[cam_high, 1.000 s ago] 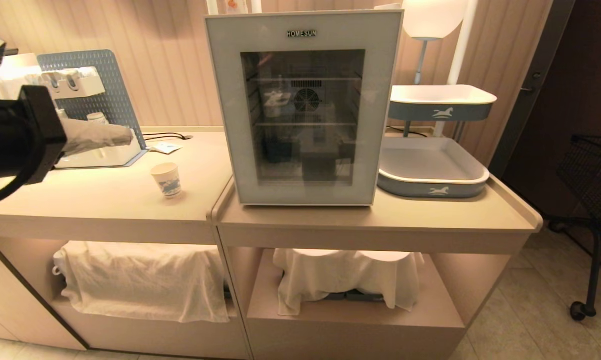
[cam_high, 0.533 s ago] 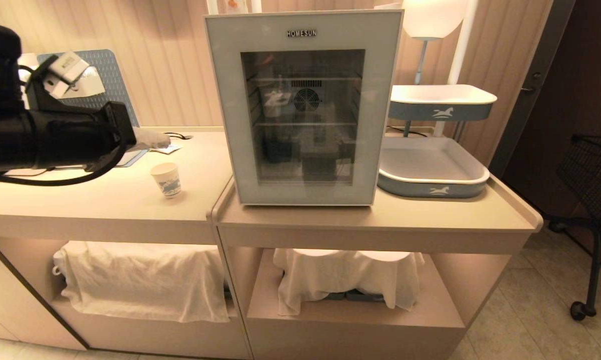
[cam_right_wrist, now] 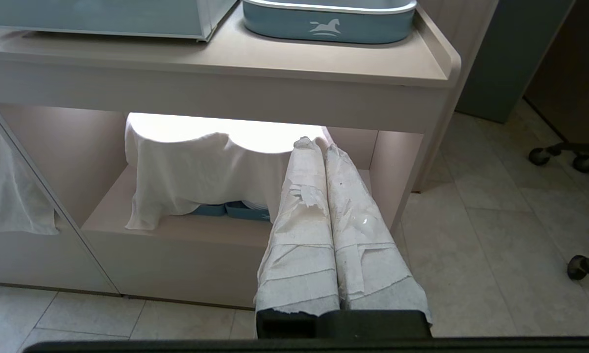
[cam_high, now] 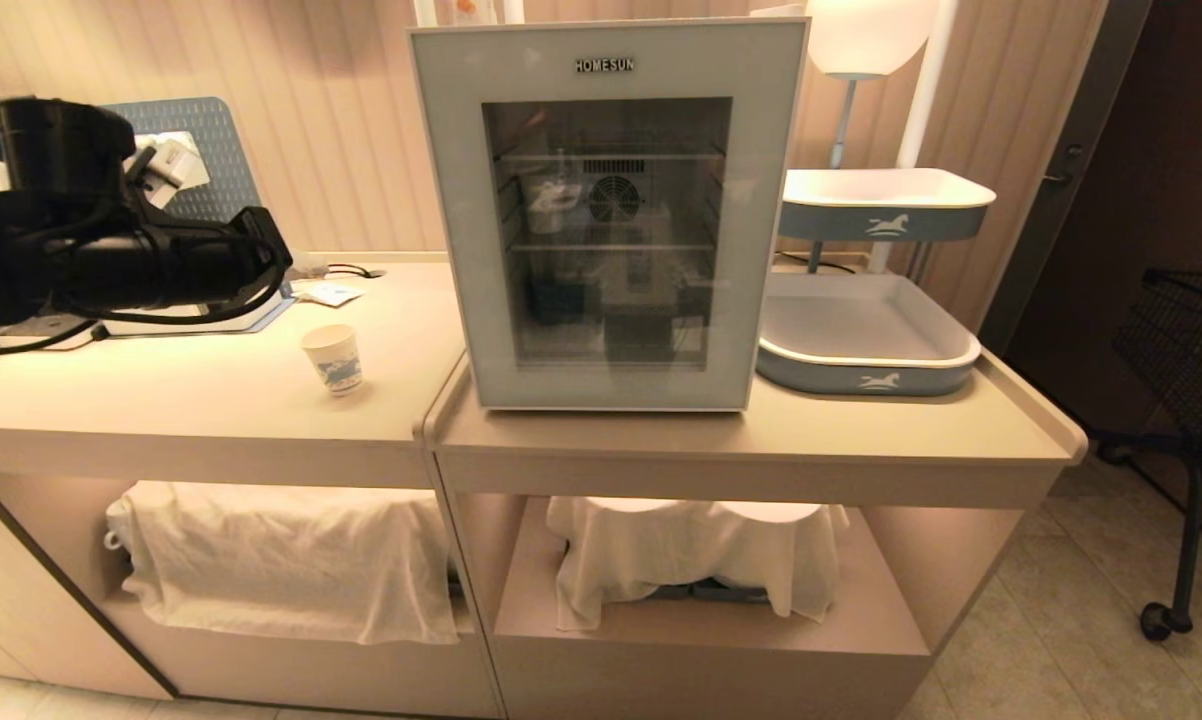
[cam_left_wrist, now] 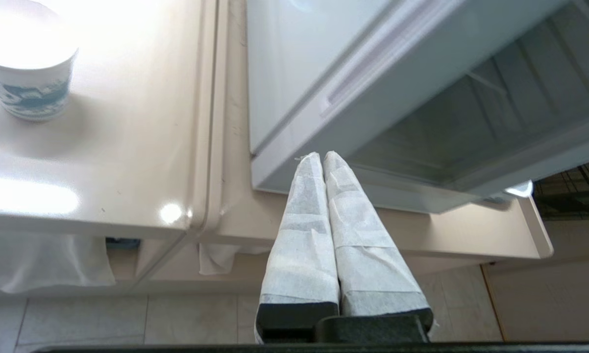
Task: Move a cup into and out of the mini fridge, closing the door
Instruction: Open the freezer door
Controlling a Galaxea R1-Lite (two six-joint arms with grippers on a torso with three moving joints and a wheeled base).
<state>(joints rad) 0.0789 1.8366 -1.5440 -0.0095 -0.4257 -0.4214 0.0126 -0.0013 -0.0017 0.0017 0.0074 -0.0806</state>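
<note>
My left hand [cam_left_wrist: 322,158] is pinched shut, holding nothing, pointed at the closed door's [cam_high: 607,215] lower corner on the mini fridge [cam_left_wrist: 294,59]. The cup [cam_high: 332,359] stands on the table [cam_high: 201,395] just beside it; right hand [cam_right_wrist: 319,145] is shut too, parked low.

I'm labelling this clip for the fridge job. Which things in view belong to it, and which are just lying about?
Belongs to the job:
cup, upright on the counter
mini fridge
door, shut
left gripper, shut, empty

Just lying about:
blue trays
white cloths
sachet
lamp
</note>
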